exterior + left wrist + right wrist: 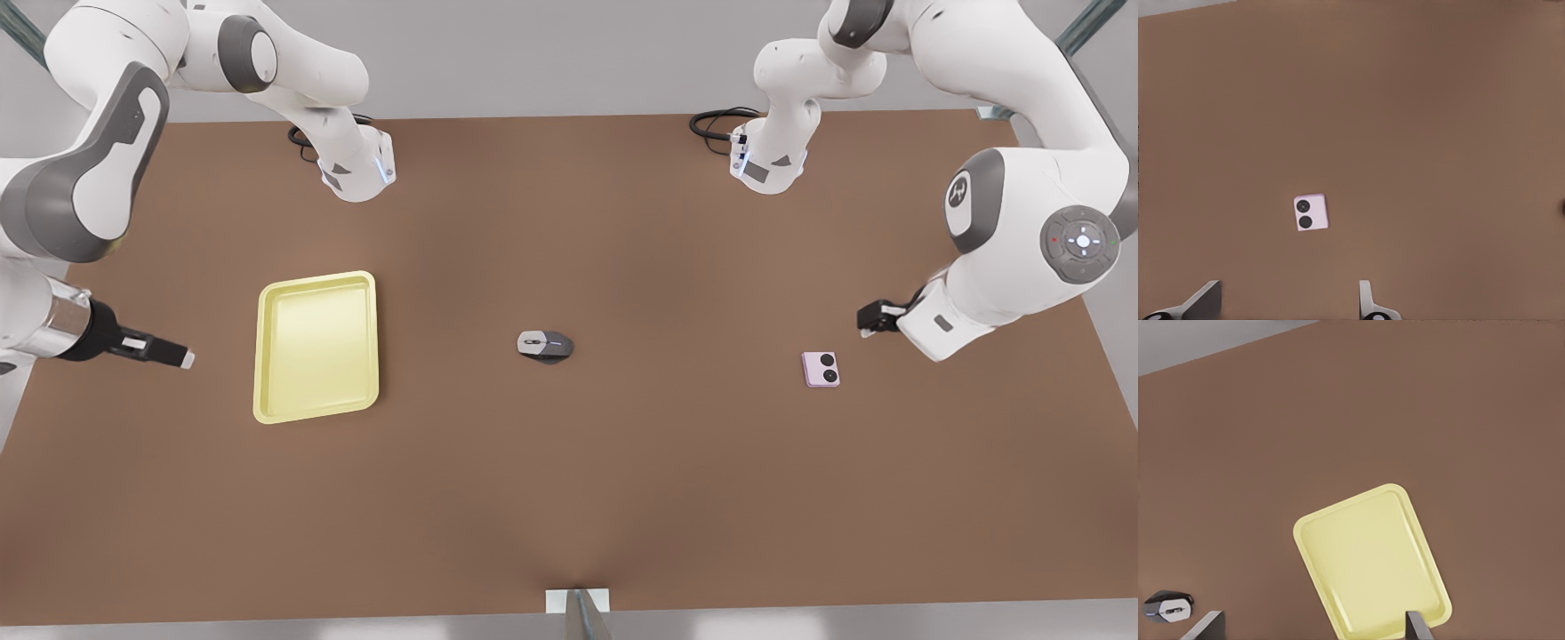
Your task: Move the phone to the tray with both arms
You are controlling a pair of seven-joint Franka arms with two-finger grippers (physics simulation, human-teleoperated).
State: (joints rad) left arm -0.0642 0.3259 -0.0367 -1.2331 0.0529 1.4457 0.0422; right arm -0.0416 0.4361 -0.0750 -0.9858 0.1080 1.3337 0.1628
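Over at the front view's right, my left gripper (876,317) hangs above the table (622,498), fingers (1366,297) spread wide apart with nothing between them. The phone (821,369) lies flat just at its seven o'clock, near but untouched, two black circles facing up. From my left wrist I see it ahead of the open fingers, square on the bare wood.

Across the table, at the front view's left, my right gripper (164,353) waits at the nine o'clock side of the tray (267,356), close to its rim but apart from it. My right wrist shows finger tips (1417,627) standing wide, so it is open and empty too. The tray holds nothing.

Between the two sits a grey mouse (545,346), roughly at table centre, well apart from phone and tray.

So I judge the job barely started: no grasp yet, no handover, no placing. All of it remains.

What I can't read: the left gripper is half tucked behind its own wrist in the front view, and both wrist views cut my fingers off at the edge.
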